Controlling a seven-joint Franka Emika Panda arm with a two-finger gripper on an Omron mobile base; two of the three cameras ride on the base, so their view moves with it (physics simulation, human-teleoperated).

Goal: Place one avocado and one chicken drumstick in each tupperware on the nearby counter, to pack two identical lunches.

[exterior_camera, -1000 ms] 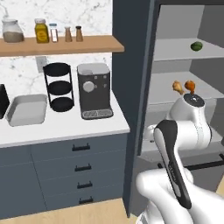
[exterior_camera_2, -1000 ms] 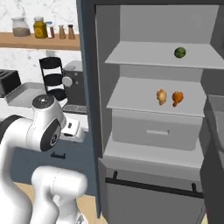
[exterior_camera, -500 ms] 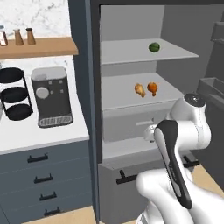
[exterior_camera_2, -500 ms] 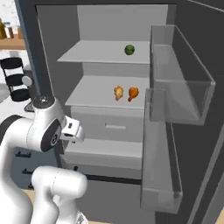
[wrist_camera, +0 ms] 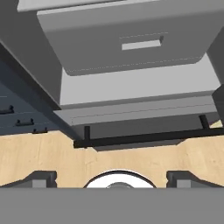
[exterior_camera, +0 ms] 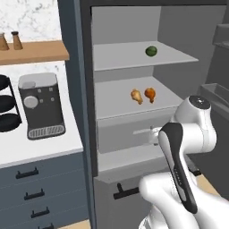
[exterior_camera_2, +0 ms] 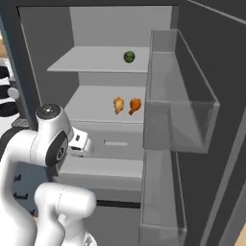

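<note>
An open fridge stands in front of me. A green avocado [exterior_camera: 151, 51] [exterior_camera_2: 129, 57] lies on its upper shelf. Two chicken drumsticks [exterior_camera: 136, 96] [exterior_camera: 150, 94] rest side by side on the middle shelf [exterior_camera_2: 118, 105] [exterior_camera_2: 135, 105]. My gripper [exterior_camera_2: 79, 143] hangs below them, level with the fridge drawer [exterior_camera: 129, 132] and well short of the food. In the hand view the gripper [wrist_camera: 112, 178] is open, its fingertips [wrist_camera: 43, 177] far apart with nothing between them. The white counter [exterior_camera: 40, 150] lies to the left. The tupperware is out of view.
A coffee machine [exterior_camera: 40, 105] and a black tiered rack [exterior_camera: 6, 105] stand on the counter under a wooden shelf [exterior_camera: 33, 51]. The fridge door with clear bins [exterior_camera_2: 180, 96] is swung open on the right. A black handle bar [wrist_camera: 144, 139] crosses the lower compartment above the wooden floor [wrist_camera: 39, 153].
The whole picture has shifted: the base has driven right, so the fridge fills the middle and the counter has slid left. The food and the open gripper are unchanged.
</note>
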